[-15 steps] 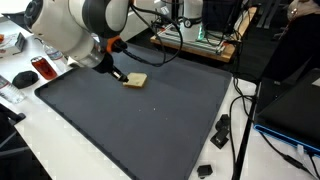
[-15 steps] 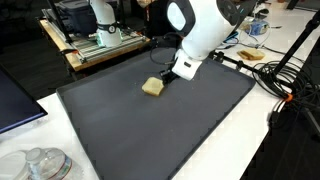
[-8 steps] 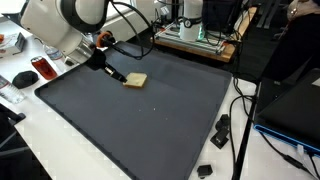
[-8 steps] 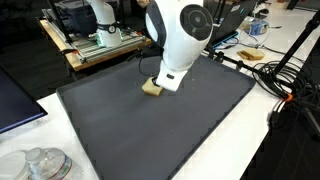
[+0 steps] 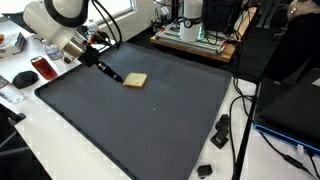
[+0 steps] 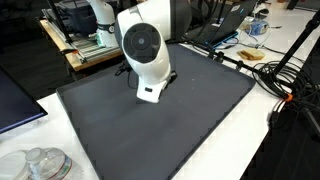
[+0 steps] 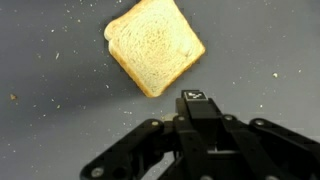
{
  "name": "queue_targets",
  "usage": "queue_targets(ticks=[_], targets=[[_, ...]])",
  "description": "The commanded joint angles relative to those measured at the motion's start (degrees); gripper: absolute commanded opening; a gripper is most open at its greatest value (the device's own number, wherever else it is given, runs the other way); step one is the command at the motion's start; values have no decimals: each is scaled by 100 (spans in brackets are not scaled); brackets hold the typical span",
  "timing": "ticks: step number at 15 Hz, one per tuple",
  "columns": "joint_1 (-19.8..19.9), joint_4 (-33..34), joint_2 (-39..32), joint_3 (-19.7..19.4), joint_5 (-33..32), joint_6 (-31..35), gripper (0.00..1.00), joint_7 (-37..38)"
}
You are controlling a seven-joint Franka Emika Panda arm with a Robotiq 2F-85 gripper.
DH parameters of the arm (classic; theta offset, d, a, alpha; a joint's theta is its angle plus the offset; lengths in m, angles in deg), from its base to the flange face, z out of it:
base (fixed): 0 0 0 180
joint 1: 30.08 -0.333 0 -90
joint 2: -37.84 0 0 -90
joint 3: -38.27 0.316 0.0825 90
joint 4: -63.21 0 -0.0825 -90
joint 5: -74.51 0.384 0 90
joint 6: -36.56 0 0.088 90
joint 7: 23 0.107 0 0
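A slice of toasted bread lies flat on the dark grey mat. My gripper hovers low just beside it, on the side toward the mat's edge, with its fingers closed on a black object. In the wrist view the bread lies a little ahead of the closed fingertips, apart from them. In an exterior view the white arm hides the bread.
A red drink can and a black mouse lie off the mat near the gripper. Black cables and adapters sit at the mat's other side. A laptop, plastic cups and a plate ring the mat.
The gripper has shifted slightly and turned beside the bread, leaving the slice lying where it was. The fingers stay closed on the black object.
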Motion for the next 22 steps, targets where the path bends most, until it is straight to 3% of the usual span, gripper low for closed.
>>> queue_targets(ticks=[1, 13, 22], targets=[[388, -375, 84, 237, 598, 212, 5, -673], [1176, -1609, 359, 369, 2437, 483, 5, -2651], [991, -3300, 1447, -142, 3732, 1082, 5, -3878]])
